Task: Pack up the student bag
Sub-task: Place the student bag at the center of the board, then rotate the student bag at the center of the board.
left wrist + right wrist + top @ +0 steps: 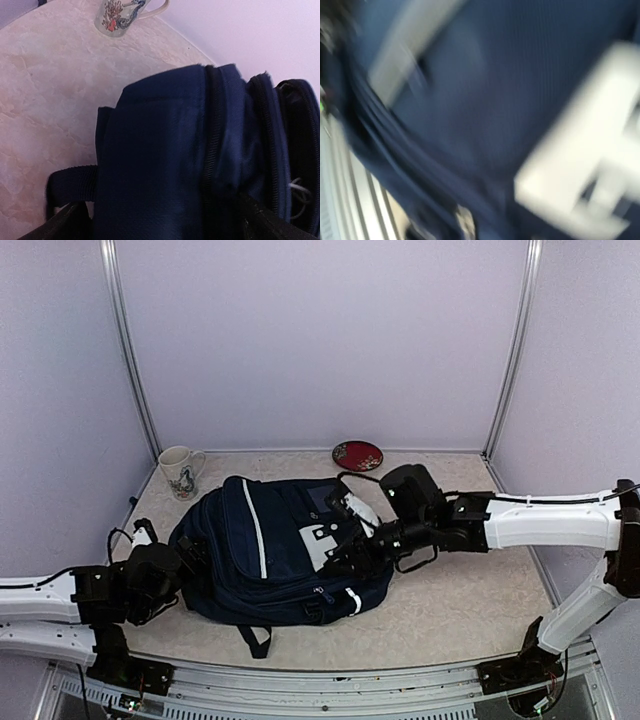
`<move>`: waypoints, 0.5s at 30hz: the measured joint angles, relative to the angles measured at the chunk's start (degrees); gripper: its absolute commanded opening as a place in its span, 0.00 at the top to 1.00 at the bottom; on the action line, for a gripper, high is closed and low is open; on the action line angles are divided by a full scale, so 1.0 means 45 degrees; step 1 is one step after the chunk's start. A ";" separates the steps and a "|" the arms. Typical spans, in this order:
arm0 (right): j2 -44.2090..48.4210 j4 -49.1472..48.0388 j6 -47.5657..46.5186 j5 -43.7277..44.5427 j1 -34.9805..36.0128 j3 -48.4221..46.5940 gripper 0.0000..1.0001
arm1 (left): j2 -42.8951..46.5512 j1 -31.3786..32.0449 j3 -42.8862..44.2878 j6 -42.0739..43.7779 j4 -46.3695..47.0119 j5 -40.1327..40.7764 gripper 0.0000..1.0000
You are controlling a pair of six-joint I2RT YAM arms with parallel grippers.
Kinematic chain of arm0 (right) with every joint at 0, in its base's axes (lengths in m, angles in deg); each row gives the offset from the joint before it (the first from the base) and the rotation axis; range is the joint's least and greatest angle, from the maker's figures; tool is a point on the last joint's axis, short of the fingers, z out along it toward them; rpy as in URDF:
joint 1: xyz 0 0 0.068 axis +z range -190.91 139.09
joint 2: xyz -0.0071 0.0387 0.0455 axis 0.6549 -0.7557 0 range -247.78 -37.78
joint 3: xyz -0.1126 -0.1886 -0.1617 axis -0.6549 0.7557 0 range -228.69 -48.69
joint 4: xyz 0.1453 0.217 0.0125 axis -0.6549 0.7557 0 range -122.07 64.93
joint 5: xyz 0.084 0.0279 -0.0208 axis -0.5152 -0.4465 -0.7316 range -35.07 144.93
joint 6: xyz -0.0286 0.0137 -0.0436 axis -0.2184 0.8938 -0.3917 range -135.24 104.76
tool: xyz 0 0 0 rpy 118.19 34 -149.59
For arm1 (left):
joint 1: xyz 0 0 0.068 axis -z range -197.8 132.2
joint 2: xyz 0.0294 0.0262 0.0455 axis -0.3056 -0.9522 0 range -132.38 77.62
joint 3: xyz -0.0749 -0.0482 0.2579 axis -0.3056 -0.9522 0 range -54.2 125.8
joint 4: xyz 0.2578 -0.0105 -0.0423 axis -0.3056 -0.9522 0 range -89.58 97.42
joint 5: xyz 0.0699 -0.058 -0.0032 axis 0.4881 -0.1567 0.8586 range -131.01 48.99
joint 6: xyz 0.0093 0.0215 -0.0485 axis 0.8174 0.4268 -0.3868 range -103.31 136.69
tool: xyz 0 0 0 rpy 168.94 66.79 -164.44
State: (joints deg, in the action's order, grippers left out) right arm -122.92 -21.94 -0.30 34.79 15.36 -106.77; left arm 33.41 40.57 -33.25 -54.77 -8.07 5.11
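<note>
The student bag [280, 550], a navy-blue backpack with a white patch [322, 540] and a thin white stripe [257, 525], lies flat in the middle of the table. My left gripper [185, 558] is at the bag's left end. In the left wrist view its dark fingers [65, 222] stand wide apart at the bottom corners, open, with a fold of the bag [165, 165] between them. My right gripper [345, 552] is moving fast by the white patch. The right wrist view is blurred: it shows mostly blue fabric [470, 100] and the patch [590, 165], so its fingers are hidden.
A white mug with a printed pattern [180, 472] [120, 15] stands at the back left of the table, near the bag. A small red plate [357, 455] lies at the back wall. A dark strap [258, 640] trails from the bag toward the near edge.
</note>
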 measured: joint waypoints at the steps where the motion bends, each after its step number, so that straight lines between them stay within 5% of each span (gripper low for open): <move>1: -0.0257 0.0068 0.0350 0.0126 0.0185 0.0432 0.62 | 0.0175 0.0092 0.0452 0.0034 -0.0821 0.0209 0.01; 7: -0.1030 0.0024 0.2273 0.0845 0.0787 0.1904 0.61 | 0.1598 0.0330 0.1715 0.0520 -0.2390 0.1039 0.01; 11: -0.1030 -0.0311 0.3036 0.1758 -0.0432 0.2540 0.61 | 0.1404 0.0355 0.1715 0.1190 -0.2555 0.1083 0.01; 15: -0.0933 -0.0729 0.2841 0.2793 -0.2351 0.3162 0.61 | 0.0597 0.0102 0.1802 0.3910 -0.1195 0.0481 0.04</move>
State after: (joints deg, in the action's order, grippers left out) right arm -127.12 -25.22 12.48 47.36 4.78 -92.54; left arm 36.10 41.03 -25.14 -37.18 -13.45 7.28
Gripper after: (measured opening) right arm 0.387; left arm 0.985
